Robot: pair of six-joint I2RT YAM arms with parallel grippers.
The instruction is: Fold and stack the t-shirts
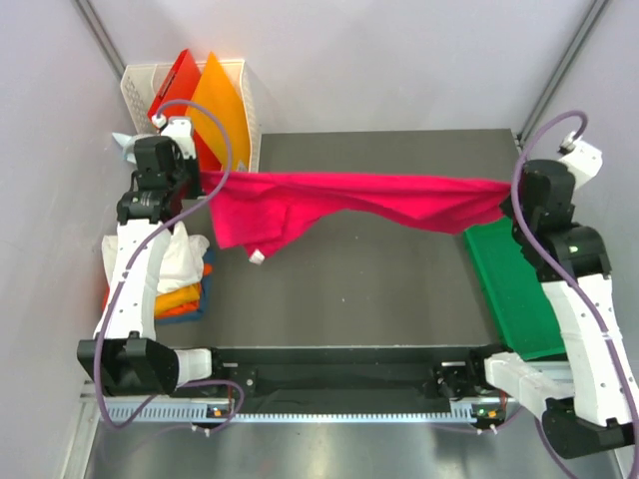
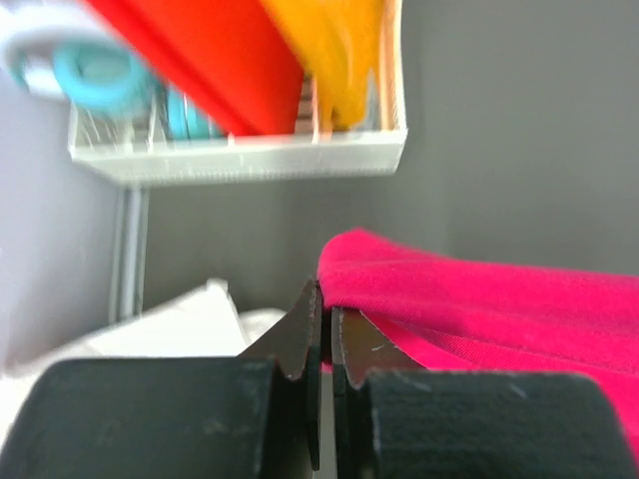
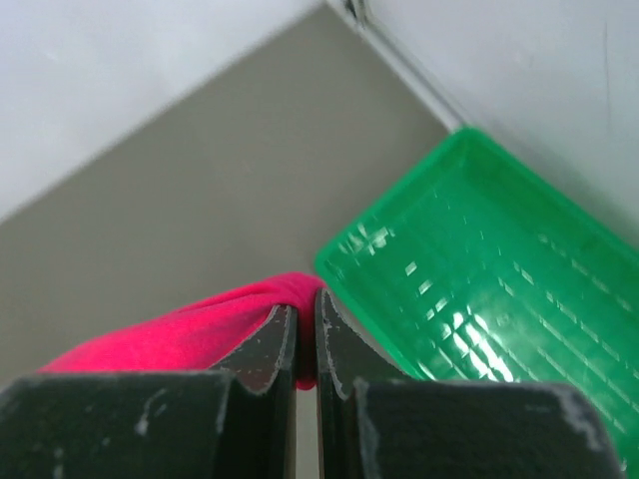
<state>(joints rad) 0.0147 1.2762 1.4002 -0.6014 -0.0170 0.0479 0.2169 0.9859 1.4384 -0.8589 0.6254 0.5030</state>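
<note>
As one crimson-pink t-shirt point(image 1: 369, 200) hangs stretched over the desk point(image 1: 349, 289), left fingers point(image 2: 300, 339) and right fingers point(image 3: 270, 349) pinch its two ends.

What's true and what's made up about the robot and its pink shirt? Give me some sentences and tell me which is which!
1. The left gripper and the right gripper each pinch an end of the pink t-shirt. True.
2. The pink t-shirt is folded up small. False: it hangs stretched out between the two grippers, with one part drooping.
3. The green tray is on the left side. False: it sits on the right, beside the right arm.
4. A pile of folded shirts lies next to the left arm. True.
</note>
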